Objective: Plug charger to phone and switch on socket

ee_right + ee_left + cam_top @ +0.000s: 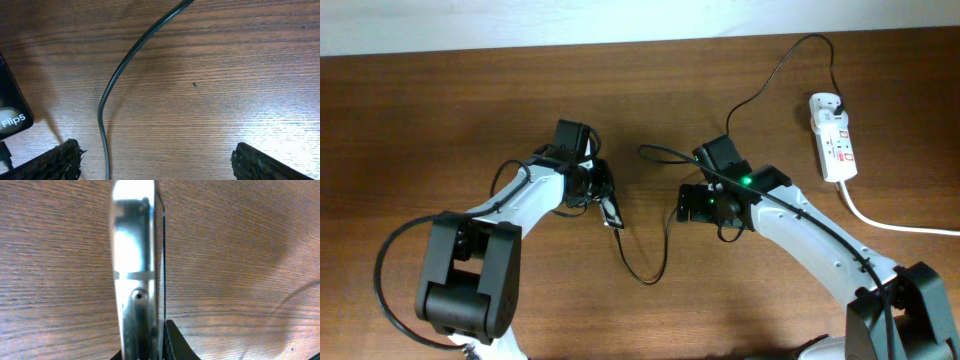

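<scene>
Holding the phone (136,255) on edge, left gripper (603,198) clamped on it.
Right gripper (155,161) spread apart low over the bench (225,75), charger (107,100) cable between its fingers.

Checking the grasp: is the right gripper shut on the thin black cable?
No, the right gripper is open; the thin black cable lies loose between its fingers.

Both arms folded inward, elbows out

The white-and-black left arm (525,200) and right arm (810,225) are angled toward each other. The left two-finger gripper (603,192) is clamped on the thin black-faced phone (135,255); the right two-finger gripper (160,167) is spread wide, black textured pads (52,162) kept low.
</scene>
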You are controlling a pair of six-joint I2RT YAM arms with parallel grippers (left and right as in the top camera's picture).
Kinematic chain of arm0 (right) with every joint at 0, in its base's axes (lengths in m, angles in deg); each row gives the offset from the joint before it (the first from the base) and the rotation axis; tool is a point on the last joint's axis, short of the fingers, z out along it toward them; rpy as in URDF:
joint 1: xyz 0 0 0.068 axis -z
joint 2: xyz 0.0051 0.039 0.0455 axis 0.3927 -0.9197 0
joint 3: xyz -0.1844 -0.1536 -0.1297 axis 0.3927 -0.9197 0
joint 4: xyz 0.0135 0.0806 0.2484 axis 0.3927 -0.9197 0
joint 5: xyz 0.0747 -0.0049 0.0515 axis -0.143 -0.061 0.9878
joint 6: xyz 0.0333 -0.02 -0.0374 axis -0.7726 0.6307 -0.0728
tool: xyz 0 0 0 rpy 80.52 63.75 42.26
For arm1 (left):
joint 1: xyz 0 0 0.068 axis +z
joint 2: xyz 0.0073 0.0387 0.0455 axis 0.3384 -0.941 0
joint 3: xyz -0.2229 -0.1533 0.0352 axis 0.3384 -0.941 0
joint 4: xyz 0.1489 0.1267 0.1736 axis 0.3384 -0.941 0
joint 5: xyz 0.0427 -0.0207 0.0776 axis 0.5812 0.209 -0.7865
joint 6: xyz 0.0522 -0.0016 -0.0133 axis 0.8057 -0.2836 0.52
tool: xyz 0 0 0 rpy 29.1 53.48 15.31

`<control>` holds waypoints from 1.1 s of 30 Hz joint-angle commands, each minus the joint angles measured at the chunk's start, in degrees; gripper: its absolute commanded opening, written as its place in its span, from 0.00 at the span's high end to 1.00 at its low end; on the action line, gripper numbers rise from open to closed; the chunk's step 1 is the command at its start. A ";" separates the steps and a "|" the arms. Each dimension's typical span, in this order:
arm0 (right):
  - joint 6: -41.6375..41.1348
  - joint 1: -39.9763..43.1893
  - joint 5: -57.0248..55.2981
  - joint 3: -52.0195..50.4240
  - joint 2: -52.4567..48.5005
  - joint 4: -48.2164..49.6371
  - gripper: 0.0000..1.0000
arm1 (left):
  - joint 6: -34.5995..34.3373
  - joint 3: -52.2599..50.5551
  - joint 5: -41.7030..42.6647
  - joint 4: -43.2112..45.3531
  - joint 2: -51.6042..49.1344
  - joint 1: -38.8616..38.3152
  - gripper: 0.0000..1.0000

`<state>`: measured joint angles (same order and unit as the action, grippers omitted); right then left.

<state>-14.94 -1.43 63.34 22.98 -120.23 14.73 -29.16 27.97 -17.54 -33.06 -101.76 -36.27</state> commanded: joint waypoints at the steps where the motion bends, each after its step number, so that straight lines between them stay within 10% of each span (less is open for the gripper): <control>1: 0.13 0.22 -1.14 0.37 0.72 -0.15 0.01 | 1.18 -0.50 -4.07 -0.50 -0.22 -0.02 0.85; 14: 0.13 0.22 -1.14 0.37 0.72 -0.17 0.01 | 1.18 -0.50 -4.04 -0.48 -0.22 -0.02 0.58; 33: 0.13 0.22 -1.14 0.37 0.72 -0.15 0.01 | 2.69 -0.50 -4.04 0.52 -0.22 -0.02 0.55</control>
<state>-14.94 -1.43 63.34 22.98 -120.23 14.71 -28.48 27.95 -21.14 -33.04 -101.76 -36.27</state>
